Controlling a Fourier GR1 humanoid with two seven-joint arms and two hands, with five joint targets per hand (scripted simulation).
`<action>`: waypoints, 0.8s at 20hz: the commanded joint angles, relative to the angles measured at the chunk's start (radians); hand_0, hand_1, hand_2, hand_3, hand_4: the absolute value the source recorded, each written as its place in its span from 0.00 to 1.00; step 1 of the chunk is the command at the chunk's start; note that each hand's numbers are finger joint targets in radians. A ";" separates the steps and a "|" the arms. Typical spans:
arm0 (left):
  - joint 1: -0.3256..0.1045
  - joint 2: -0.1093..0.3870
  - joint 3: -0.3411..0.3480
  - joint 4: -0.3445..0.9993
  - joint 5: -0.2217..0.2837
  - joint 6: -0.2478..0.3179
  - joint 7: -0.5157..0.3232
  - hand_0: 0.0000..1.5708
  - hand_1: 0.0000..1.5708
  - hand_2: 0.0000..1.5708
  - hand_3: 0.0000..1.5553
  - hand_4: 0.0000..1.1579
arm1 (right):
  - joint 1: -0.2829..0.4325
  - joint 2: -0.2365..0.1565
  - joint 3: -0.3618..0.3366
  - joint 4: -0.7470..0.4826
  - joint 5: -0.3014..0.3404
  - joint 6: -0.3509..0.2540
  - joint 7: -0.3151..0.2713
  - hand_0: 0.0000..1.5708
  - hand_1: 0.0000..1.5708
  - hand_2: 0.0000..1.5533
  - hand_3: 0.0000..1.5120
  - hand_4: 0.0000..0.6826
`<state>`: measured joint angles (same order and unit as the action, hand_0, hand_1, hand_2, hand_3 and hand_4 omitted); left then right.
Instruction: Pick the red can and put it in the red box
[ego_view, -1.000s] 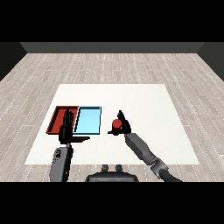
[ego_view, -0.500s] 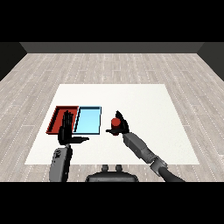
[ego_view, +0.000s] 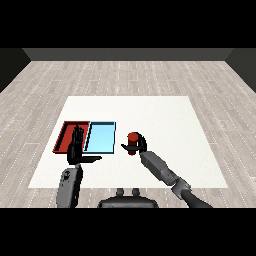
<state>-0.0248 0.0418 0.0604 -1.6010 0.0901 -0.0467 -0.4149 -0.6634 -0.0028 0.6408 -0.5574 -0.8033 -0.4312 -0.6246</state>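
The red can stands upright just right of the light blue tray. My right hand is at the can, with the thumb across its near side and the fingers curled round its right side. The can's lower part shows below the thumb. The red tray lies at the left, touching the blue tray. My left hand is open, its straight fingers pointing away from me over the red tray's near right part and its thumb pointing right.
The white table stretches far behind and to the right of the trays. Grey plank floor surrounds it. My right forearm crosses the table's near edge diagonally.
The right hand's fingers stood straight up beside the can before; now they are curled round it. The can shows slightly higher in the view. The left hand has barely moved.
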 joint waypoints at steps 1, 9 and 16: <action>-0.014 0.017 0.011 -0.001 0.002 -0.002 0.028 0.00 0.00 0.00 0.00 0.00 | -0.073 0.003 -0.059 0.053 0.036 0.017 0.022 0.94 0.94 0.93 0.92 0.88; 0.003 0.005 -0.031 0.024 -0.008 -0.026 -0.021 0.00 0.00 0.00 0.00 0.00 | -0.011 -0.043 -0.002 -0.180 0.137 -0.105 0.047 0.91 0.91 0.92 0.90 0.92; 0.008 -0.017 -0.081 0.006 -0.062 0.003 0.002 0.00 0.00 0.00 0.00 0.00 | 0.073 -0.114 -0.006 -0.456 0.243 -0.156 0.126 0.92 0.92 0.92 0.91 0.92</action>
<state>-0.0149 0.0280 -0.0075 -1.5946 0.0535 -0.0570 -0.4166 -0.6343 -0.0645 0.6459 -0.8660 -0.6102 -0.5702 -0.5369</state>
